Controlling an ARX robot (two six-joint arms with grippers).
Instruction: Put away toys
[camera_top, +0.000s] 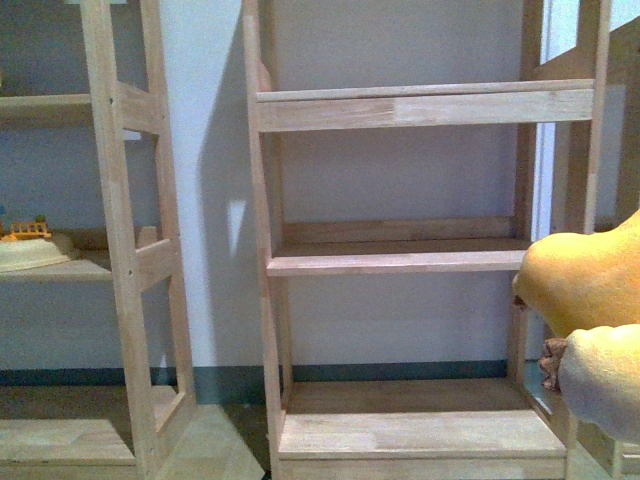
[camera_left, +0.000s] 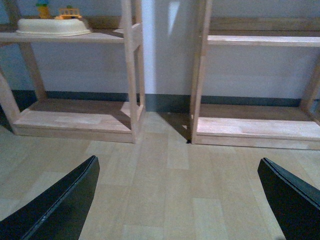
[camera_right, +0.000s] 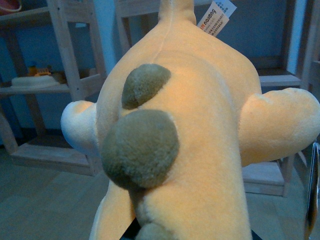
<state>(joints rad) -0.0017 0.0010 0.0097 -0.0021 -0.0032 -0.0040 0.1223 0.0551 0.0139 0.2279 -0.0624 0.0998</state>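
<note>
Orange-yellow soft plush animal (camera_top: 585, 280) hangs at the right, near the pale wooden shelf unit (camera_top: 400, 262). The right gripper's hold is hidden, possibly loose, so the toy may drop or snag an upright. Left gripper (camera_left: 177, 161) is spread.

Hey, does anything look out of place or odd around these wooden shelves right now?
Only the orange plush toy: it hangs in the air at the right edge of the front view, beside the centre rack, not on any shelf. Nothing looks spilled, broken or tilted.
</note>
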